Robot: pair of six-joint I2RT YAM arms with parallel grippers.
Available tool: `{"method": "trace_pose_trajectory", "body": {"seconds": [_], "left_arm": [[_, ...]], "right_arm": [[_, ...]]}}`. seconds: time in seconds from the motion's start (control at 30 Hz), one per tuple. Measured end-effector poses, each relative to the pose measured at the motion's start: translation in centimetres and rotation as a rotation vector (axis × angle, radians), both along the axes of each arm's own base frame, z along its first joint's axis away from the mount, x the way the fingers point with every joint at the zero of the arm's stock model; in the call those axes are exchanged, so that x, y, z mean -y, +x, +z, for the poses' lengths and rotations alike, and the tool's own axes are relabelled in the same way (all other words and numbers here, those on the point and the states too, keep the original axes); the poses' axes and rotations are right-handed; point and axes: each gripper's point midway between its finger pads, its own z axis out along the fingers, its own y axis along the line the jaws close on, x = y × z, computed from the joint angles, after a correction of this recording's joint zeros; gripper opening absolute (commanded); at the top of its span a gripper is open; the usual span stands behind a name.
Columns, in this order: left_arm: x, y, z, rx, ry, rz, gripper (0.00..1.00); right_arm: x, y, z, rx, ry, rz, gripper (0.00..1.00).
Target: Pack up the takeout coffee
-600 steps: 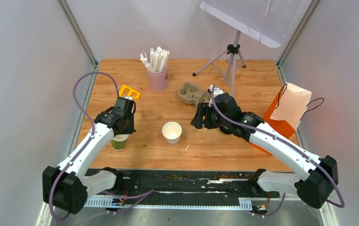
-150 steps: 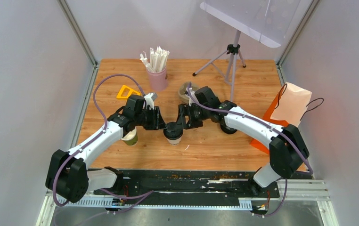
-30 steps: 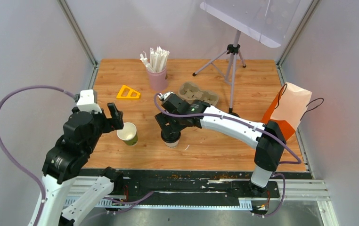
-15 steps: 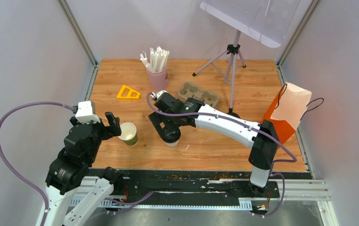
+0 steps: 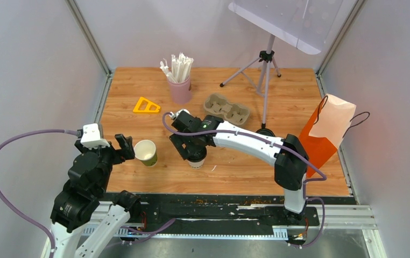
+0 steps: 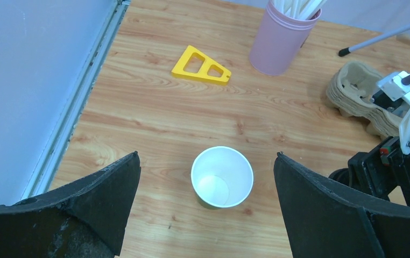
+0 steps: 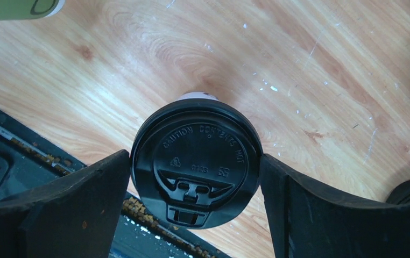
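Warm orange-brown wooden bench (image 5: 235,166) with streaky darker grain. An olive-green paper cup (image 5: 146,152) shows a plain white inside. A whitish paper cup (image 5: 196,163) wears a glossy black plastic lid (image 7: 196,162) with raised lettering in the same black. A pink round cup (image 5: 180,90) holds white wrapped sticks (image 5: 178,65). Also a bright yellow plastic triangle (image 5: 146,105), a grey-brown pulp cup carrier (image 5: 226,107), and an orange paper bag (image 5: 324,145) with a pale peach side.

Grey walls (image 5: 30,70), wooden table (image 5: 127,86)
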Motion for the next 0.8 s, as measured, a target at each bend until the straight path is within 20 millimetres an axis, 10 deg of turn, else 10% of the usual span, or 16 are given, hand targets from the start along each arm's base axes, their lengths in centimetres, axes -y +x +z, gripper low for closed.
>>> {"method": "trace_pose_trajectory", "body": {"seconds": [0.8], "left_arm": [[0.05, 0.27, -0.56, -0.011, 0.011, 0.002, 1.0]], "right_arm": [[0.73, -0.46, -1.12, 0.026, -0.063, 0.0, 0.96]]}}
